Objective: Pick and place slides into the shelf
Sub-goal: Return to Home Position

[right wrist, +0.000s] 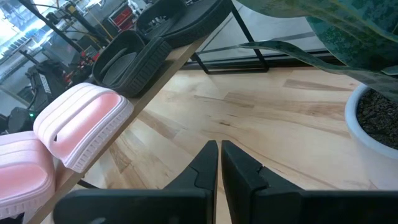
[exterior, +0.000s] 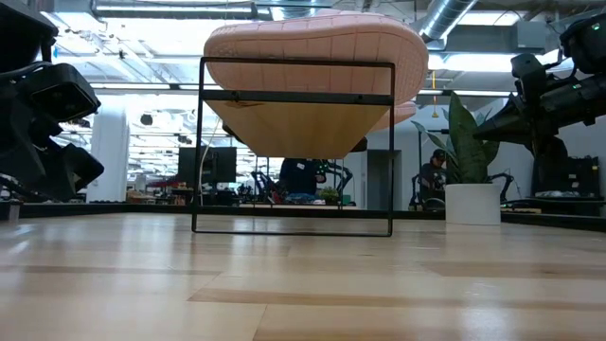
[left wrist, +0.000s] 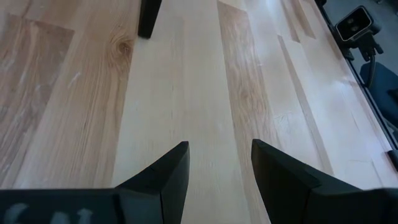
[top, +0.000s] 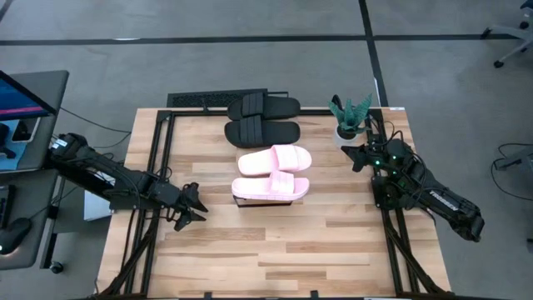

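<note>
The room is a large workshop hall. In the low view, silver ducts (exterior: 454, 19) and bright lamps run under the ceiling, and far behind the table there are screens, other machines and a seated person (exterior: 434, 172). From above, the floor (top: 250, 52) is grey and smooth, crossed by dark lines. A desk with a monitor (top: 21, 104) stands beside the table's left side.

The table (top: 275, 258) is made of light wood planks in several tones, with visible grain and knots, and dark rails run along its left and right edges.

The shelf (exterior: 295, 97) stands in the middle of the table, toward the far edge. All four slides lie across its top in one row. The far black slide (top: 263, 107) and the near black slide (top: 261, 131) take the far end. The far pink slide (top: 275, 160) and the near pink slide (top: 271, 187) take the near end, and the last one hangs a little over the frame.

The left gripper (top: 200, 210) is low over the table's left part, near the shelf's near corner but apart from it. Its fingers are spread and hold nothing, with only wood grain between them.

The right gripper (top: 355, 155) is on the right side, just beside the white pot of a small plant (top: 348, 131). Its fingers are pressed together and grasp nothing.

A small camera (left wrist: 354, 22) sits at the table's edge.
</note>
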